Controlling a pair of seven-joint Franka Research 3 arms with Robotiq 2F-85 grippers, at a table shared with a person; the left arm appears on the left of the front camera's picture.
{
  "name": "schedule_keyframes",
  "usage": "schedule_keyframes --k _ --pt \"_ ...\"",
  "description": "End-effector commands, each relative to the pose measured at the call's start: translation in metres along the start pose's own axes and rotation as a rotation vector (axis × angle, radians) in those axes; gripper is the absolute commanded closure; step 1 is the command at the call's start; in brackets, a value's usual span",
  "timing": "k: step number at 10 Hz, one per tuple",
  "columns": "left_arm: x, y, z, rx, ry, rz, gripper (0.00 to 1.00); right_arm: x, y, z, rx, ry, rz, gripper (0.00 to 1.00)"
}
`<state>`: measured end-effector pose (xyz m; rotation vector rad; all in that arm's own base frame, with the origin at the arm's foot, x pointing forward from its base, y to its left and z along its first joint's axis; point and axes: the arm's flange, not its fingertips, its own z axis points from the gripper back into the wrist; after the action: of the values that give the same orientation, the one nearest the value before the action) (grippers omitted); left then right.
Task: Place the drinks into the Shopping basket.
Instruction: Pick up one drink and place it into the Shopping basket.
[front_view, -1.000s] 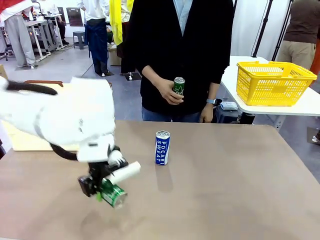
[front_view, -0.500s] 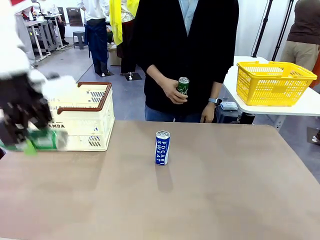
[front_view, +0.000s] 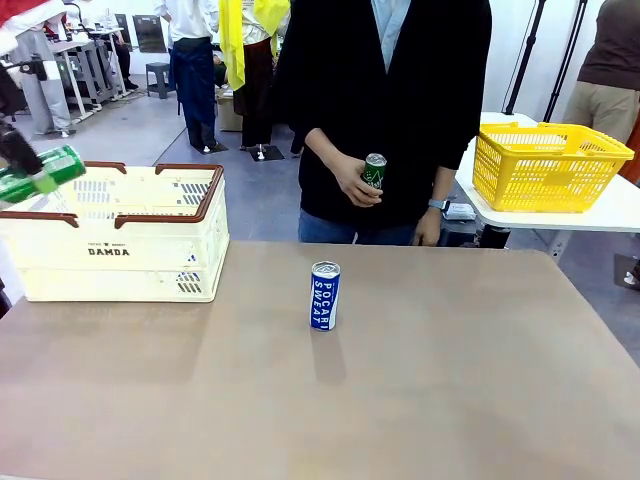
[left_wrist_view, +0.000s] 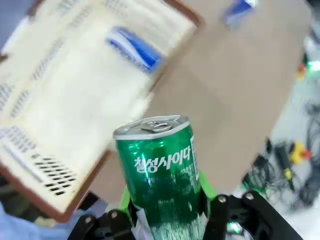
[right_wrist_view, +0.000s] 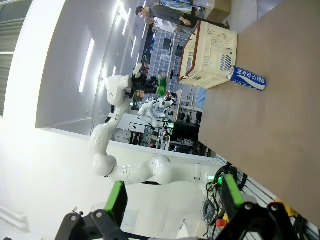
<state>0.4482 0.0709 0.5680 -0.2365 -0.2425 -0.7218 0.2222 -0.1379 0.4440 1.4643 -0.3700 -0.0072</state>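
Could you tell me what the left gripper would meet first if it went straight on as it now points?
Probably the Shopping basket, near its brown rim; the left gripper holds a green can, and blur leaves depth unclear.

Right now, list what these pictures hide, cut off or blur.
- Front view: left edge cuts off the left gripper holding the green can.
- Front view: near wall of the Shopping basket hides its contents.
- Left wrist view: motion blur smears a blue shape in the basket.
- Front view: a hand covers part of a second green can; print too small.
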Motion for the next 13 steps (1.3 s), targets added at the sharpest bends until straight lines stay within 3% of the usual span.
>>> schedule_keyframes --k 1,3,4,5,8,10,13 --pt "0.035 0.011 0.013 0.273 -0.232 0.555 1.00 0.003 0.008 0.001 0.014 -0.009 -0.015 0.00" --pt "0.047 0.042 0.006 0.266 -0.284 0.616 1.00 0.003 0.008 0.001 0.014 -0.009 -0.015 0.00" --pt "0.052 0.044 0.002 0.201 -0.302 0.556 1.00 0.003 0.008 0.001 0.014 -0.009 -0.015 0.00" --pt "0.039 0.046 0.010 0.147 -0.209 0.449 1.00 0.003 0.008 0.001 0.014 -0.009 -0.015 0.00" --pt "0.039 0.046 0.010 0.147 -0.209 0.449 1.00 0.003 0.008 0.001 0.014 -0.009 -0.015 0.00" --pt "0.046 0.038 -0.016 0.210 -0.180 0.494 1.00 0.003 0.008 0.001 0.014 -0.009 -0.015 0.00" --pt "0.059 0.051 -0.060 0.258 -0.226 0.562 1.00 0.003 0.008 0.001 0.014 -0.009 -0.015 0.00"
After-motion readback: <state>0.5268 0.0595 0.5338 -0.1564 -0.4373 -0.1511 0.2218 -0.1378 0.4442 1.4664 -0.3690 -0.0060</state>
